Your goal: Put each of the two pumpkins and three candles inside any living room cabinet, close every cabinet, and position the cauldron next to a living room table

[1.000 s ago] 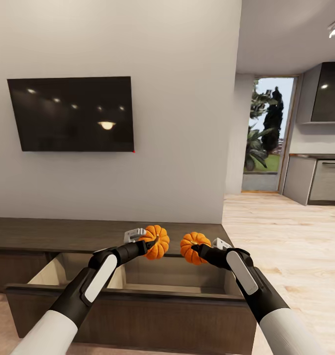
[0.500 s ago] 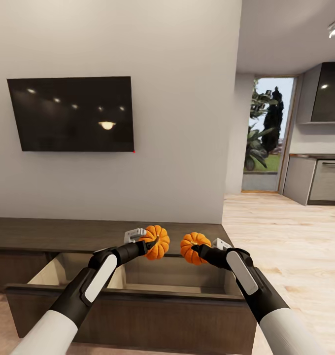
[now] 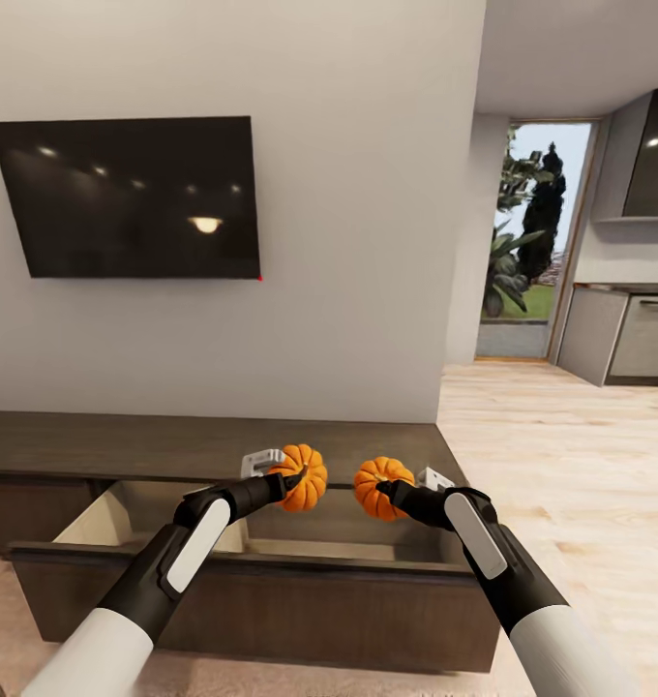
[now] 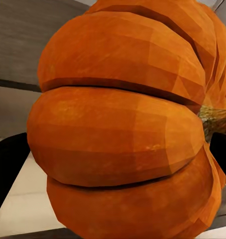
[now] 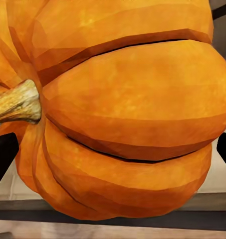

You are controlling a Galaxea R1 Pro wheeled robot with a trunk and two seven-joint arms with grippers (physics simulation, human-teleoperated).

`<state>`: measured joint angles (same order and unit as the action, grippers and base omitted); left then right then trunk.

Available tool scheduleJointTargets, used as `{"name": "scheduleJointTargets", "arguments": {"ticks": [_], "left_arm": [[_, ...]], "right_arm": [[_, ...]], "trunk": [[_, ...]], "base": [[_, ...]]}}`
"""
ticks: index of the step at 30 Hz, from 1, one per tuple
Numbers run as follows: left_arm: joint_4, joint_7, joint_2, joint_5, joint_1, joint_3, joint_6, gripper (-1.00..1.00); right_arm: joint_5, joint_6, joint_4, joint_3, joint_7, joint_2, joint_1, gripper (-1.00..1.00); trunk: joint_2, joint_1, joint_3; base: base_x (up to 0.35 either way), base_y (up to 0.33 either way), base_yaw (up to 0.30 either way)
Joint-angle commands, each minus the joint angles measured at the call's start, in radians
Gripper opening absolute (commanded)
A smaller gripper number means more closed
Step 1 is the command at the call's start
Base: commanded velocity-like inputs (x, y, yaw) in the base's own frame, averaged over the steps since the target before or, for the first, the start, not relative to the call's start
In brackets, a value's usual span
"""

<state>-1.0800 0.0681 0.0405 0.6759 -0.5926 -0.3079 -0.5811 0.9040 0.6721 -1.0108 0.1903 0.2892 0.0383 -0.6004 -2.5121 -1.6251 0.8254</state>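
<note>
Camera has shifted since the earlier frame: TV [image 3: 126, 198] now sits higher and further left in the head view, cabinet [image 3: 271, 600] sits higher too, so the view moved, not the things. Arms and pumpkins keep the same pose relative to each other.

Left end effector [image 3: 292, 481] is clamped on the left pumpkin [image 3: 304, 476], held in the air over the open drawer [image 3: 261, 557] of the cabinet. Right end effector [image 3: 385, 492] is clamped on the right pumpkin [image 3: 380, 487], also over the drawer, a bit lower. The two pumpkins are side by side, near each other, a gap between them, not touching.

Left wrist view: left pumpkin [image 4: 127, 124] close up, stem at one side, pale drawer inside behind it. Right wrist view: right pumpkin [image 5: 127, 114] close up, stem [image 5: 15, 102] pointing sideways, drawer front edge behind.

Drawer is pulled out, pale beige inside, dark brown front. Cabinet top runs along the grey wall under the TV. Light wood floor [image 3: 561, 455] to the right, glass door [image 3: 532, 242] and grey kitchen units [image 3: 624, 334] beyond.
</note>
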Motion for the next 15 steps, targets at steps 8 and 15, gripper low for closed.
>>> {"name": "scheduleJointTargets", "arguments": {"ticks": [8,15], "left_arm": [[-0.002,0.01,0.001,0.011,-0.001,-0.003,-0.004,-1.0],[-0.002,0.01,0.001,0.01,-0.001,-0.003,-0.004,-1.0]], "right_arm": [[0.012,0.029,-0.002,0.003,0.012,0.0,-0.001,-1.0],[0.011,0.033,-0.002,0.003,0.012,0.0,-0.002,-1.0]], "trunk": [[-0.003,-0.003,0.032],[-0.004,-0.006,0.059]], "base": [[0.0,0.0,0.0],[0.0,0.0,0.0]]}}
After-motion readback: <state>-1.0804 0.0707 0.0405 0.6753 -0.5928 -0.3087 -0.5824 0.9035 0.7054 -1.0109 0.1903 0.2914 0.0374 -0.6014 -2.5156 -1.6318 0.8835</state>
